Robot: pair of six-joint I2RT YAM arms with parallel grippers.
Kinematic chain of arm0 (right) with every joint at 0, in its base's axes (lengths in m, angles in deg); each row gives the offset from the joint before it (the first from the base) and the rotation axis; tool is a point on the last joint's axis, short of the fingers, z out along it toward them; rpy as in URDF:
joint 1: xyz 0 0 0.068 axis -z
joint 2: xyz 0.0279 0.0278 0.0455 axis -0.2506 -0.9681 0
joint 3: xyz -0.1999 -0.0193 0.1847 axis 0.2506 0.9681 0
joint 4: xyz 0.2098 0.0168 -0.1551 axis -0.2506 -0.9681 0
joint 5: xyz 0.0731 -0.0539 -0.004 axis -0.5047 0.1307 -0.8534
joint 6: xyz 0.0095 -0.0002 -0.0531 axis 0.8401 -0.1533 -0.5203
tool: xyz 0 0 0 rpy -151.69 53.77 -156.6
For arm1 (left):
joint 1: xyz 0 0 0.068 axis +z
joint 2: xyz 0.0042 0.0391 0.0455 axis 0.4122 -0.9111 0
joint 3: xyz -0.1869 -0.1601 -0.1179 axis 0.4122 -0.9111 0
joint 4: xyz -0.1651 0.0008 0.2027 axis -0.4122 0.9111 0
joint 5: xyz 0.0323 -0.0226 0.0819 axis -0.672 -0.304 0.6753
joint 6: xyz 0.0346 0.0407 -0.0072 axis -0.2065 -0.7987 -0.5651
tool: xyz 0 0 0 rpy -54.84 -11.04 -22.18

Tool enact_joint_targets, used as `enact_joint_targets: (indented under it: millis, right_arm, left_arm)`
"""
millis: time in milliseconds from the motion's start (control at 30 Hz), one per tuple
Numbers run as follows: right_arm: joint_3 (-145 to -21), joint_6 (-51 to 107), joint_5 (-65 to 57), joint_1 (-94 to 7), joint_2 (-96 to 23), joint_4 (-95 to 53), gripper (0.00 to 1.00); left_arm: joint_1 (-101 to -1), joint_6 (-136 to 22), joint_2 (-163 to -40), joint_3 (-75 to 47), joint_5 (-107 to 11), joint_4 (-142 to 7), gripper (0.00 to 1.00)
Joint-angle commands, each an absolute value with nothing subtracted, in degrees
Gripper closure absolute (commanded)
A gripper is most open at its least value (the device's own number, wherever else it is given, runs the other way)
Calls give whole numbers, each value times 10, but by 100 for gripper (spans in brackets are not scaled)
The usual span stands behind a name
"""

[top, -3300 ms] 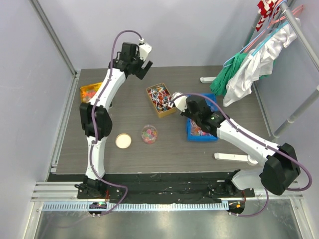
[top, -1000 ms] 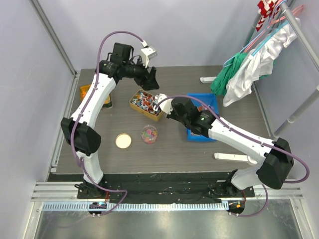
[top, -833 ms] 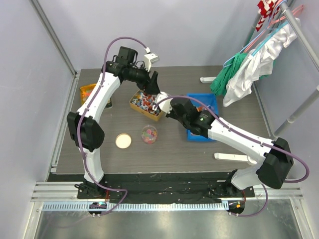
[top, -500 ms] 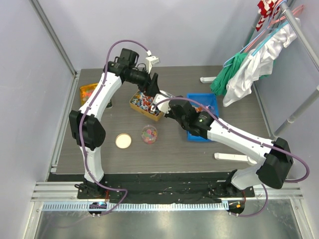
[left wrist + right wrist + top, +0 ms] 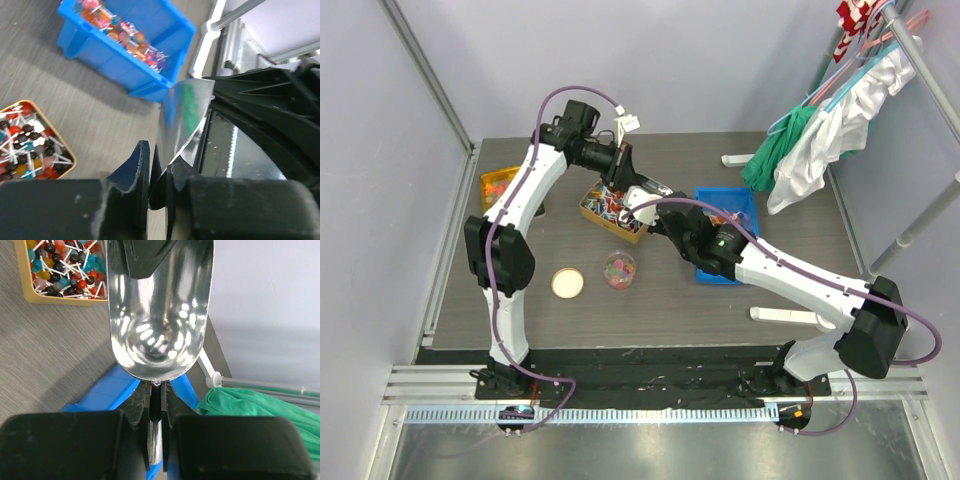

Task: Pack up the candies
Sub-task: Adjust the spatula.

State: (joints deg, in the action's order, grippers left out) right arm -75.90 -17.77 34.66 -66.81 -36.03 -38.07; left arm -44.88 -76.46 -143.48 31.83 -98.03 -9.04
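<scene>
A shiny metal scoop [image 5: 160, 315] hangs above the table between the tan box [image 5: 610, 205] and the blue bin [image 5: 725, 240]. My right gripper [image 5: 156, 395] is shut on its handle. My left gripper [image 5: 159, 165] is shut on the scoop's [image 5: 182, 117] thin front rim, and one of its black fingers [image 5: 145, 260] shows inside the bowl. The bowl holds no candies. Candies [image 5: 120, 32] lie in the blue bin [image 5: 125, 55], and lollipops [image 5: 30, 145] fill the tan box. A small round clear cup [image 5: 619, 268] holds coloured gummy pieces.
A round cream lid [image 5: 567, 283] lies left of the cup. An orange tray [image 5: 498, 185] of sweets sits at the table's left edge. Green and white clothes [image 5: 820, 130] hang on a rack at the right. A white bar [image 5: 790, 315] lies near the right arm.
My left gripper has swung across from above the tan box to the scoop and closed on its rim. The right arm, holding the scoop, has shifted slightly left.
</scene>
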Motion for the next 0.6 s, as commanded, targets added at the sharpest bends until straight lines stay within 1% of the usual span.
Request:
enact_joint_targets:
  millis: [0, 33, 133, 200, 300, 333, 367, 400, 467, 567]
  right_arm:
    - [-770, -193, 362, -677, -353, -318, 99]
    - [-769, -194, 363, -678, -353, -316, 99]
    - [-764, -194, 356, -679, -350, -316, 99]
    - [-763, -196, 345, -679, -345, -316, 95]
    - [-764, -193, 324, -678, -335, -321, 87]
    - [-766, -192, 319, -679, -332, -323, 83]
    - [-771, -188, 314, -679, -330, -327, 71]
    - [-774, -187, 304, -679, -329, -335, 66]
    - [-780, -185, 290, -678, -323, -345, 56]
    - [-784, -180, 269, -674, -316, -365, 48]
  left_arm:
    - [-448, -757, -1436, 338, -989, -96, 98]
    - [-448, -754, -1436, 338, -991, -98, 100]
    - [-449, -750, -1436, 339, -1004, -102, 100]
    - [-449, -749, -1435, 340, -1009, -101, 100]
    - [-448, -749, -1438, 339, -1026, -102, 100]
    - [-448, -746, -1439, 337, -1033, -101, 100]
    - [-449, -746, -1440, 336, -1045, -100, 100]
    - [-447, -747, -1441, 335, -1054, -99, 100]
    - [-448, -750, -1444, 331, -1079, -94, 100]
    - [-448, -772, -1445, 331, -1100, -72, 100]
